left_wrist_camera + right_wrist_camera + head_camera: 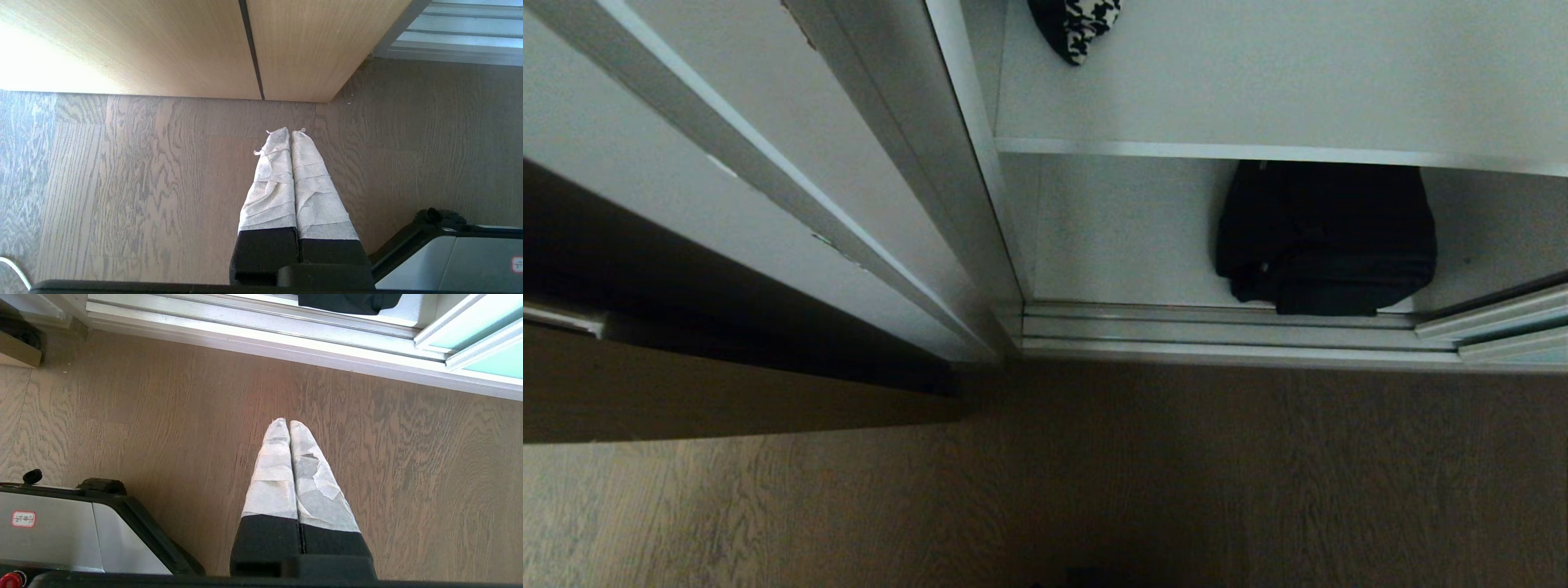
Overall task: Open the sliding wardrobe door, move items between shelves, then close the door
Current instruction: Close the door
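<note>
The black fabric bag sits on the wardrobe's bottom board under a white shelf; the turquoise sliding door stands slid aside — apparently opened. Both pincers, left and right, hang closed and empty above the wood floor. Next, I judge, comes reaching in for the bag.

We take this for a bedroom or dressing room in a home. Before us stands a built-in white wardrobe with flat white shelves, a silver aluminium sliding track at its foot and pale turquoise frosted-glass sliding doors pushed to one side. A soft black fabric bag lies on the lowest board, and grey-brown wood-grain flooring runs up to a tan wood-grain cabinet.
</note>
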